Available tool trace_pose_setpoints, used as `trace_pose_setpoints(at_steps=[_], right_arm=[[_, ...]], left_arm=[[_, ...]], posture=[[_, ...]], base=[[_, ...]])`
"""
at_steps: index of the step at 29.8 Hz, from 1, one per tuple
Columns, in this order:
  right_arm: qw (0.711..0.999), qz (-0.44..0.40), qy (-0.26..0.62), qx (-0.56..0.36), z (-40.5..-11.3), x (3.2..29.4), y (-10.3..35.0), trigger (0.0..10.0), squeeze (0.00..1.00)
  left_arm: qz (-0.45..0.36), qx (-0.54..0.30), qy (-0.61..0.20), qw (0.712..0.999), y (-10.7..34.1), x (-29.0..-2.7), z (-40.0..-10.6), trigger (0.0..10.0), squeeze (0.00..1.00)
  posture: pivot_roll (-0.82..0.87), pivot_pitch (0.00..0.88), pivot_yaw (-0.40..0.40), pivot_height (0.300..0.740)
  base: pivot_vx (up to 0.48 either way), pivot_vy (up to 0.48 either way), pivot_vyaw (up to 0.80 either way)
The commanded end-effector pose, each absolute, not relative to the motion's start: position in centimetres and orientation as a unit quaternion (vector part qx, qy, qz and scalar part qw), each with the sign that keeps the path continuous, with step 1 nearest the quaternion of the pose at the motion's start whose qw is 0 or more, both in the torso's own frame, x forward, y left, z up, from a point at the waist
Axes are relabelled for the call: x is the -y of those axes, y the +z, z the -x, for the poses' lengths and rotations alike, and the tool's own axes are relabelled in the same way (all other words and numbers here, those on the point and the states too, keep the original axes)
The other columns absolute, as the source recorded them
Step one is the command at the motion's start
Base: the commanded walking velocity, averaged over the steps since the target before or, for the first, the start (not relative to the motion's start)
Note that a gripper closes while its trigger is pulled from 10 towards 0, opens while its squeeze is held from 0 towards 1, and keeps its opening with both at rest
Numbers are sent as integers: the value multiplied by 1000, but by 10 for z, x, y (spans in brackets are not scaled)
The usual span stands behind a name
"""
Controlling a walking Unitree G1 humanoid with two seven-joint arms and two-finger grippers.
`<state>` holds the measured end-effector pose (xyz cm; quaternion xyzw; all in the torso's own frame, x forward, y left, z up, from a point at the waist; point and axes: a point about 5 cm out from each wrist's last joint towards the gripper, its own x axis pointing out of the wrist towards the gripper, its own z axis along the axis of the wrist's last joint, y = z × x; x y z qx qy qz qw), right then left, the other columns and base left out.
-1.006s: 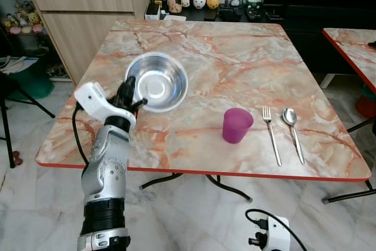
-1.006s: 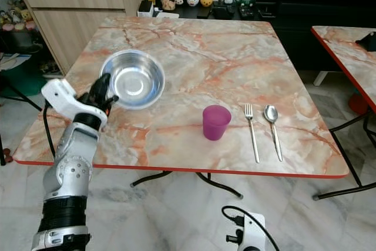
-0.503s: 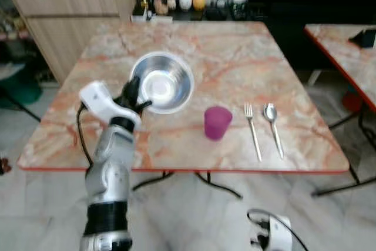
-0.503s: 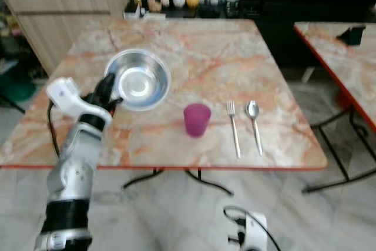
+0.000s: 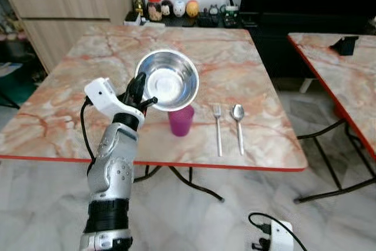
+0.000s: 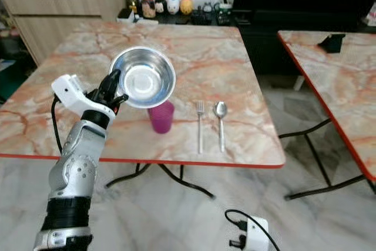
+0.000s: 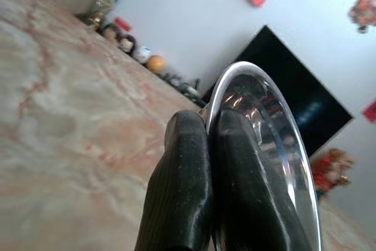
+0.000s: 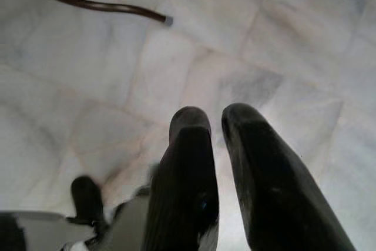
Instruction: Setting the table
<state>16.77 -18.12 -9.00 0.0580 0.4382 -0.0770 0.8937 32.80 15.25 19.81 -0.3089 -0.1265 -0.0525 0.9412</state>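
While the left hand (image 5: 140, 94) pinches the steel bowl (image 5: 170, 79), its rim hides the purple cup (image 5: 180, 121).

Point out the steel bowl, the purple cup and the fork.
steel bowl (image 5: 170, 82), left eye view, the inside bottom.
purple cup (image 5: 180, 123), left eye view, its side wall below the bowl.
fork (image 5: 218, 131), left eye view, the middle of the handle.

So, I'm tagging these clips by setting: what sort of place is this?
Most likely a home dining or living area. A marble-patterned table holds a purple cup, fork and spoon; a wooden sideboard and a low shelf of small figurines stand behind. The left gripper holds a steel bowl.
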Motion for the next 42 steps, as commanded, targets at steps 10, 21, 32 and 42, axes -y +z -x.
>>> trace_pose_setpoints(at_steps=[10,21,32,42], right_arm=[[892,-55,-82,-440,-168,187,-89,10000,0],[892,-57,-87,-440,-166,191,-90,10000,0],[891,-53,-82,-443,-163,189,-91,10000,0],[888,-55,-82,-449,-159,189,-93,10000,0]], left_arm=[[304,134,-71,941,204,-145,-328,10000,0],[299,130,-77,942,202,-144,-327,10000,0],[297,129,-82,943,201,-142,-326,10000,0],[292,127,-87,944,203,-142,-328,10000,0]], posture=[[45,0,-25,740],[44,0,-20,740],[45,0,-18,740],[45,0,-22,740]], base=[[0,-398,0],[0,-396,0],[0,-393,0],[0,-386,0]])
